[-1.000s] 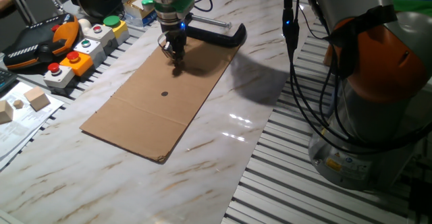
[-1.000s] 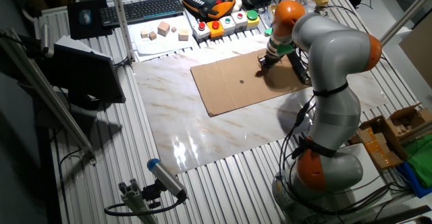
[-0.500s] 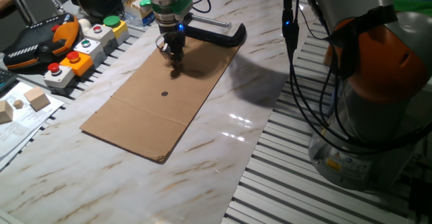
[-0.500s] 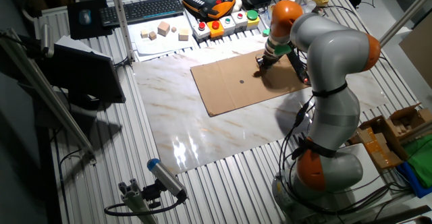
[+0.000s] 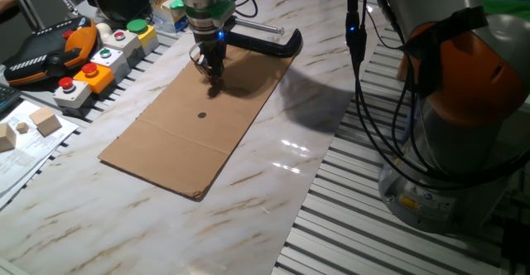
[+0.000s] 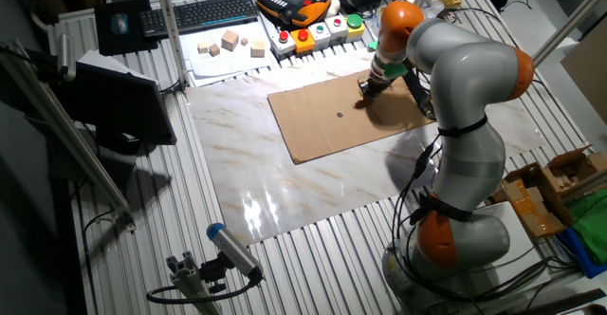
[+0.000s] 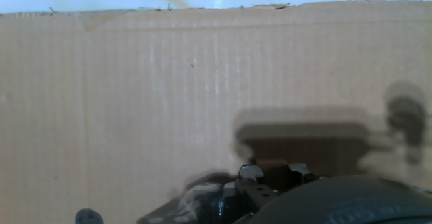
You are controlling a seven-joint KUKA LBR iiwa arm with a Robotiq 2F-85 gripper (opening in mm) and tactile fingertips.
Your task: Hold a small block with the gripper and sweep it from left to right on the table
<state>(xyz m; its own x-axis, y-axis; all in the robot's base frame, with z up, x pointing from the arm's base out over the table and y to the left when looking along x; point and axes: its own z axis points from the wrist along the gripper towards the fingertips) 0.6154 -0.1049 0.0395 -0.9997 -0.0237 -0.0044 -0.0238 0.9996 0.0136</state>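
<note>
Tool [image 5: 213,69]: tips low on the cardboard sheet [image 5: 190,126] covering the counter [image 5: 273,200]; we could not tell whether it gripped anything. Small block: hidden, presumably between the fingers; appearance unrecorded. For the sweep, we judged light, even downward pressure and a level path best.

Bright overhead light throws white glare patches on the glossy worktop [image 5: 290,155] and a soft arm shadow right of the cardboard sheet [image 5: 199,118], both fixed views sharp, while the hand view is hazy and washed out, with what may be the pincer's [image 7: 270,177] smeared shadow.
</note>
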